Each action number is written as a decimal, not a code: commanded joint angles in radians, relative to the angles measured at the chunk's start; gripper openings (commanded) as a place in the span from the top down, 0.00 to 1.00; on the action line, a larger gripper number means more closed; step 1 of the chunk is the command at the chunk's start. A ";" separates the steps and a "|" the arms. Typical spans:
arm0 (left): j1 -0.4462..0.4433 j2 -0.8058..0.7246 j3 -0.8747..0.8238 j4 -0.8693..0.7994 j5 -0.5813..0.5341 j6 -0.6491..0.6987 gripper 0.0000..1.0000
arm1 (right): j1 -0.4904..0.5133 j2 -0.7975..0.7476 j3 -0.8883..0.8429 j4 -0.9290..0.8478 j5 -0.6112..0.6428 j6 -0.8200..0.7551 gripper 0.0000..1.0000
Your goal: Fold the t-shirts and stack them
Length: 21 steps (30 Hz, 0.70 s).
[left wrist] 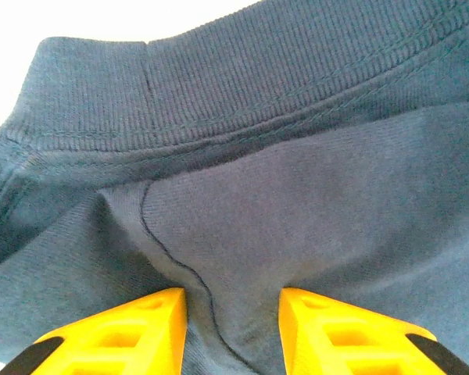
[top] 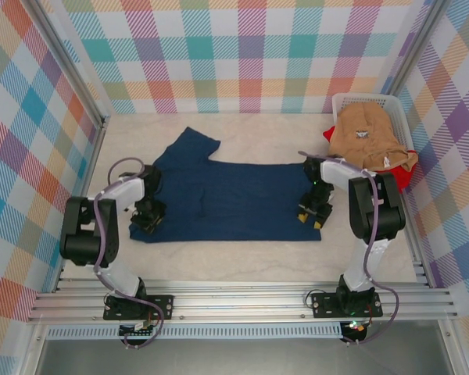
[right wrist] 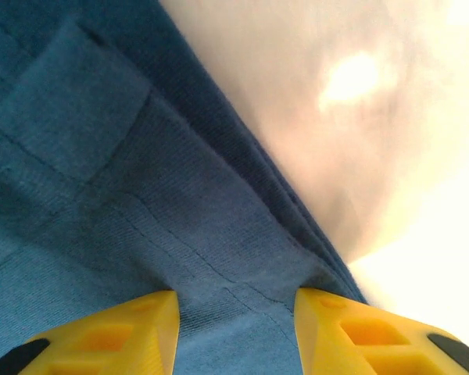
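Observation:
The navy blue t-shirt (top: 234, 191) lies spread on the table, one sleeve pointing to the far left. My left gripper (top: 148, 217) sits at its near left edge. In the left wrist view navy cloth (left wrist: 297, 156) lies between the yellow fingers (left wrist: 133, 328), gripper (left wrist: 233, 312) part open. My right gripper (top: 313, 212) is at the shirt's near right corner. Its yellow fingers (right wrist: 117, 332) are at the hemmed edge (right wrist: 102, 195), gripper (right wrist: 236, 312) part open. A tan t-shirt (top: 371, 137) and a red t-shirt (top: 402, 178) lie in the basket.
The white laundry basket (top: 352, 100) stands at the far right against the checked wall. Bare table (top: 250, 258) runs along the near side in front of the shirt, and more (top: 266, 133) lies behind it. Checked walls close in left, right and back.

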 commanded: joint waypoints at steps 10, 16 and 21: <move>-0.044 -0.195 -0.204 -0.148 -0.075 -0.123 0.64 | 0.037 -0.125 -0.171 -0.088 -0.014 0.057 0.56; -0.045 -0.207 -0.173 -0.182 -0.117 -0.120 0.64 | 0.069 -0.118 -0.171 -0.103 -0.001 0.064 0.56; -0.083 -0.263 -0.026 -0.180 -0.185 -0.036 0.56 | 0.084 -0.257 -0.102 -0.099 0.050 0.061 0.56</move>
